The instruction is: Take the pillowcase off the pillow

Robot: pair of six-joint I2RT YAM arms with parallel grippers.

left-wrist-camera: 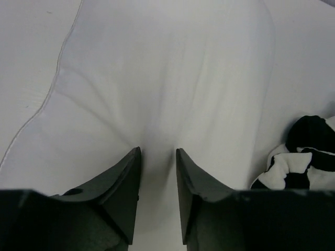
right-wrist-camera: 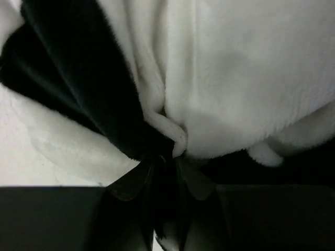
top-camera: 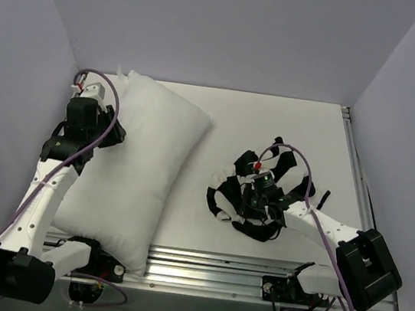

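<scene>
On the left of the surface [top-camera: 288, 128], the bare pillow [top-camera: 141, 162] lies beneath the left hand [left-wrist-camera: 158, 151], which is slightly spread. Well apart, the right hand [right-wrist-camera: 166, 162] pinches the bunched pillowcase [right-wrist-camera: 235, 78], apparently to hold it clear.

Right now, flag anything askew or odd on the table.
The pillowcase lies crumpled in a heap, a fold pinched in the right tool. The pillow lies slanted, its near corner over the table's front rail. Nothing looks damaged.
</scene>
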